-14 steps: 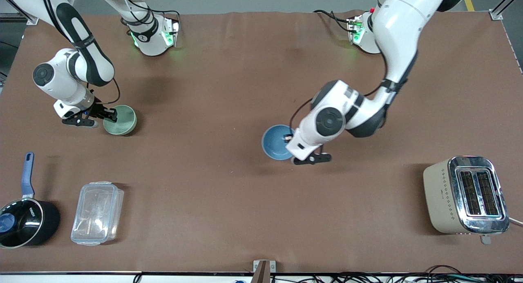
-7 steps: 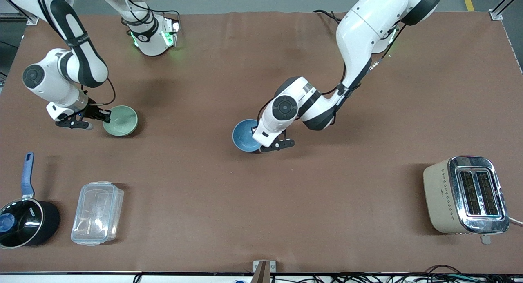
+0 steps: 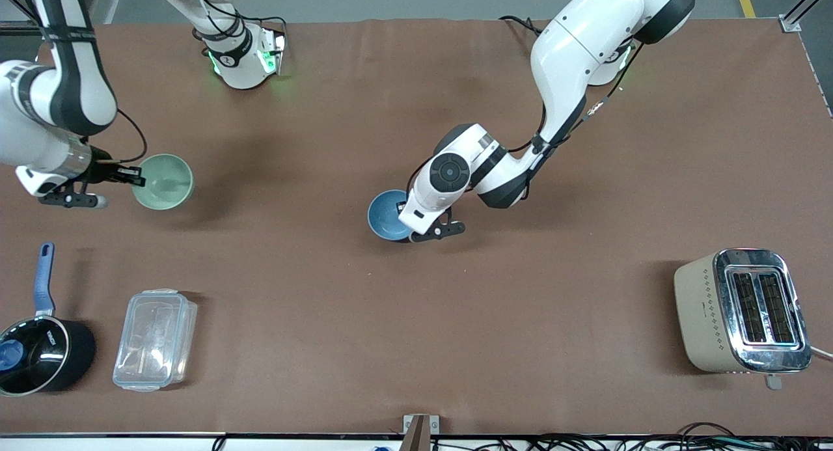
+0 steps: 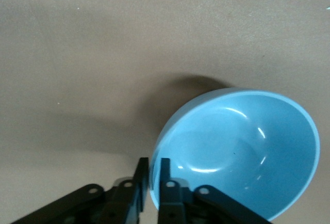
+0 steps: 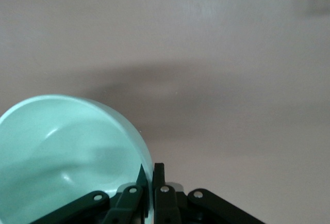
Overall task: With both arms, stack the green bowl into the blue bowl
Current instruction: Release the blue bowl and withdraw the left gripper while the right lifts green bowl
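Note:
The pale mint-green bowl (image 3: 163, 181) hangs above the table at the right arm's end, held by its rim. My right gripper (image 3: 135, 177) is shut on that rim; the right wrist view shows the green bowl (image 5: 62, 157) with one finger inside and one outside (image 5: 152, 182). The blue bowl (image 3: 388, 215) is near the table's middle. My left gripper (image 3: 409, 220) is opening at its rim; in the left wrist view the blue bowl (image 4: 237, 152) has its edge between the gripper's fingers. I cannot tell whether the blue bowl rests on the table.
A black saucepan with a blue handle (image 3: 36, 347) and a clear plastic lidded box (image 3: 155, 339) sit near the front camera at the right arm's end. A beige toaster (image 3: 742, 311) stands at the left arm's end. The brown table (image 3: 416, 340) is bare between them.
The right gripper has lifted the green bowl and carried it toward the right arm's end. The left gripper has carried the blue bowl toward the right arm's end, slowing in the last half second.

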Robot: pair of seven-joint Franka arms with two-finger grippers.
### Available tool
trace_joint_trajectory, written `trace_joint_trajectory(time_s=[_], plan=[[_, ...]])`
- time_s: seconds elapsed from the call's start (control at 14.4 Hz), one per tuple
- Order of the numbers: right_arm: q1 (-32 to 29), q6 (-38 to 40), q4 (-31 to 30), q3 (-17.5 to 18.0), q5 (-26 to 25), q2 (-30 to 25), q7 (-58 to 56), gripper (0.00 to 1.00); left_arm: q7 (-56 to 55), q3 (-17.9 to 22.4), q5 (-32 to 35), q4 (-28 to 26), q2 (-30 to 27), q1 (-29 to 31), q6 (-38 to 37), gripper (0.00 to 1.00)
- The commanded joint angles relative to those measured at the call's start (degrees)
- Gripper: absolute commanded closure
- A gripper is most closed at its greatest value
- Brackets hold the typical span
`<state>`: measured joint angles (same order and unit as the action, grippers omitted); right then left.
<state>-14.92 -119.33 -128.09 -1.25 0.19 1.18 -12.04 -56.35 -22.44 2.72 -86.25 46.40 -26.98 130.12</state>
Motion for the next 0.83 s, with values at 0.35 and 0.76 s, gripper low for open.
trace_joint_trajectory(time_s=[0.35,0.76], plan=[[10.9,10.3,15.9,0.3,0.6,0.4,6.2,1.00,4.7,0.5,14.5,7.2,-12.4,8.7,-19.1,0.00],[25.3,9.3,17.7,0.2,6.8,1.9,22.7,1.00,27.4,-0.2,14.5,7.0,-26.9,23.2,-28.6,0.00]])
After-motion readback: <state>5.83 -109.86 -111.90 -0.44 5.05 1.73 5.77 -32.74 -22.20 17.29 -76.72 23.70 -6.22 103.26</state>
